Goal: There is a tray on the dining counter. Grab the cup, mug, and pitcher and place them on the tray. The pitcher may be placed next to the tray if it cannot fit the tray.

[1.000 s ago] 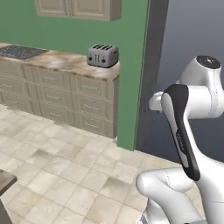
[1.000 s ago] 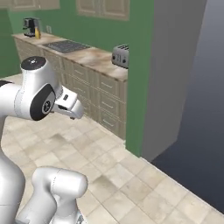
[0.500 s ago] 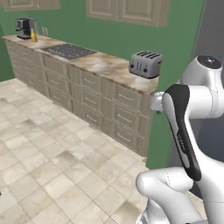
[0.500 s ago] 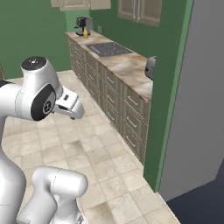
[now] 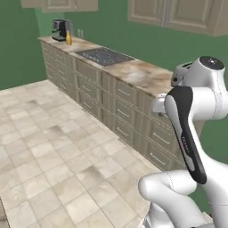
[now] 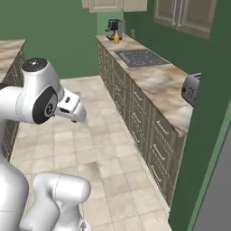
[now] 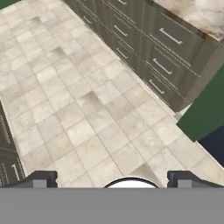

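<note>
Far off, a yellow-orange bottle-shaped pitcher (image 5: 68,39) (image 6: 116,38) stands upright beside a black coffee machine (image 5: 59,30) (image 6: 114,28) at the end of the marbled counter with cream drawers (image 5: 129,71). My gripper (image 7: 113,179) hangs over the tiled floor, open, its two dark fingertips (image 7: 41,178) wide apart with nothing between them. It is nowhere near the pitcher. The tray, the cup and the mug are out of view.
A cooktop (image 5: 103,55) (image 6: 137,57) is set into that counter, and a toaster (image 6: 191,89) sits near its close end by a green wall (image 6: 205,149). Another marbled countertop corner (image 6: 9,48) shows at the left. Open tiled floor (image 5: 49,151) lies in between.
The whole picture has swung, so the base has turned. The long counter with cooktop and coffee machine has come fully into view and the toaster has slid right. The gripper stays open.
</note>
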You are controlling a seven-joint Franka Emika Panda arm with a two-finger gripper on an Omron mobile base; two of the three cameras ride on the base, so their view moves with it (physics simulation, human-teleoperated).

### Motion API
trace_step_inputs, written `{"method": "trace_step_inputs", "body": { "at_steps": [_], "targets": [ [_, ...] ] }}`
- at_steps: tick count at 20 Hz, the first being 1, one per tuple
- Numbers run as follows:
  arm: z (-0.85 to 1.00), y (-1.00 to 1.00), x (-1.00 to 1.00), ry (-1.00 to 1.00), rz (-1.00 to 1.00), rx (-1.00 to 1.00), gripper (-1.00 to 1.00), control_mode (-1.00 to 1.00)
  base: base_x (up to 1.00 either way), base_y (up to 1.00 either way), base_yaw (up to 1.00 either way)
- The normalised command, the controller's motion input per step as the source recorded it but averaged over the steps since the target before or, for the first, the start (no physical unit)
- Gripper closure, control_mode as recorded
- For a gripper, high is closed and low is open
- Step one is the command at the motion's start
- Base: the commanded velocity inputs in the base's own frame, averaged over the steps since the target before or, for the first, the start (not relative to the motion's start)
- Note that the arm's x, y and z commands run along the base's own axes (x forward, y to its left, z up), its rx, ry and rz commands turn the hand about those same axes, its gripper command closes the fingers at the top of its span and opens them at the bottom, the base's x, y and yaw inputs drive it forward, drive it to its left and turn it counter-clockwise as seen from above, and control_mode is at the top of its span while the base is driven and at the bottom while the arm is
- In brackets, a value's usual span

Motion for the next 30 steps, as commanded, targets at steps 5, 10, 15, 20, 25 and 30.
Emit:
{"method": "trace_step_inputs", "body": {
  "at_steps": [5, 10, 15, 20, 25, 30],
  "targets": [
    [0.00, 0.00, 0.00, 0.00, 0.00, 0.00, -1.00, 1.00, 1.00, 0.11, 0.29],
    [0.00, 0.00, 0.00, 0.00, 0.00, 0.00, -1.00, 1.00, 1.00, -0.01, 0.44],
    [0.00, 0.00, 0.00, 0.00, 0.00, 0.00, -1.00, 1.00, 1.00, 0.00, 0.42],
    [0.00, 0.00, 0.00, 0.00, 0.00, 0.00, -1.00, 1.00, 1.00, 0.00, 0.20],
    [0.00, 0.00, 0.00, 0.00, 0.00, 0.00, -1.00, 1.00, 0.99, -0.01, -0.03],
    [0.00, 0.00, 0.00, 0.00, 0.00, 0.00, -1.00, 1.00, 1.00, 0.00, -0.09]
  ]
}}
